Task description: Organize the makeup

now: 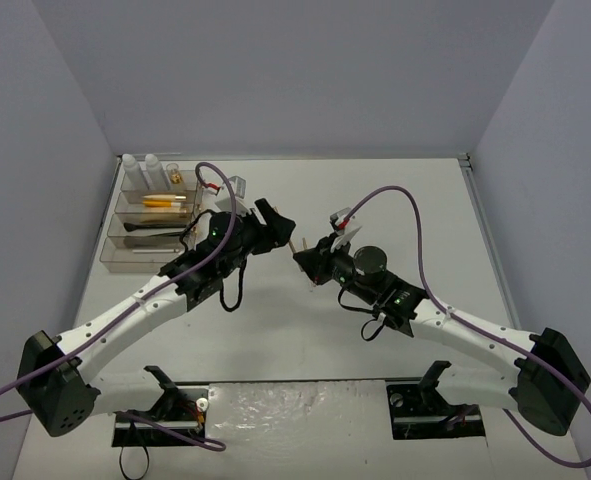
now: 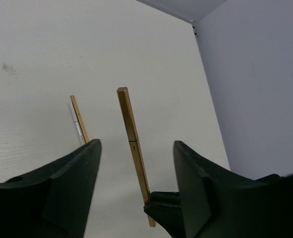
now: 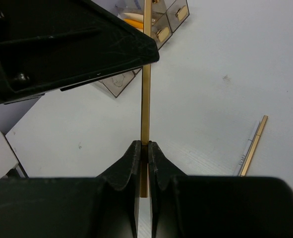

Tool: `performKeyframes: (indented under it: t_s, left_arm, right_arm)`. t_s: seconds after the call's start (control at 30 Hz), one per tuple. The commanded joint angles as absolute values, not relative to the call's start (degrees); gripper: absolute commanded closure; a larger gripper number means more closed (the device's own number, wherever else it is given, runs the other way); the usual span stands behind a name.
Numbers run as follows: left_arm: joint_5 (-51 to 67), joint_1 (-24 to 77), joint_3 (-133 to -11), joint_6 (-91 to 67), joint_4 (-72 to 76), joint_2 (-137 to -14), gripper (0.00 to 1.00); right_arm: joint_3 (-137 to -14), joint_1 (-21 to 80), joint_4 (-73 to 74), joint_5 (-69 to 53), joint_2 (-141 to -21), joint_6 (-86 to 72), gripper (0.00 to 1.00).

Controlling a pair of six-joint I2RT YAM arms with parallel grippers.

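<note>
**Fig. 1 — Gold stick spanned between two arms above the worktop**

The right gripper (image 3: 142,145) has its jaws clenched on the lower end of a slim gold stick (image 3: 146,99), which rises straight out of the grip. The left gripper (image 2: 136,148) meets it from the opposite side. Its jaws stand apart with the stick between them, and a gap shows on either side, so no contact is visible. In the overhead view the two grippers face each other near the middle of the white worktop (image 1: 405,200), clear of its surface.

Two loose sticks (image 3: 253,146) — one gold, one white — lie side by side and touching on the worktop, near the right gripper. The clear drawer box (image 1: 125,262) sits at the far left corner. Two white bottles (image 1: 145,172) stand upright in its rear tier, an orange tube (image 1: 163,201) lies in the next tier forward, and black brushes (image 1: 155,227) lie in the tier after that.
</note>
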State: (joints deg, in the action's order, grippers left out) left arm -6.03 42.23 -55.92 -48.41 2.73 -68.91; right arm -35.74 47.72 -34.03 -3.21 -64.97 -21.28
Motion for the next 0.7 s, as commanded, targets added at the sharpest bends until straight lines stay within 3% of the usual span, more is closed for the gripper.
performKeyframes:
  t_s: [0.0, 0.27, 0.4, 0.5, 0.6, 0.67]
  left_arm:
    - [-6.9, 42.5, -58.6, -52.9, 10.1, -70.0, 0.51]
    - [-6.4, 42.6, -58.7, -56.1, 12.1, -72.4, 0.8]
    - [-6.2, 42.5, -58.3, -57.8, 12.9, -72.9, 0.94]
    - [-6.6, 42.5, -57.7, -58.9, 13.3, -72.9, 1.0]
    - [-8.0, 42.3, -57.3, -59.2, 12.6, -72.8, 1.0]
    - [-8.8, 41.4, -57.0, -59.3, 11.2, -72.6, 1.0]
  right_arm:
    - [-35.9, 48.4, -42.1, -4.2, -63.3, -22.1, 1.0]
    - [-35.4, 48.4, -42.7, -3.9, -63.3, -21.7, 1.0]
    - [-35.0, 48.4, -42.7, -3.3, -63.1, -21.4, 0.95]
    - [-34.9, 48.4, -42.5, -2.9, -63.1, -21.3, 0.86]
    - [-35.2, 48.4, -41.0, -2.3, -63.1, -20.9, 0.57]
    - [-35.4, 48.4, -39.8, -2.0, -62.6, -20.3, 0.44]
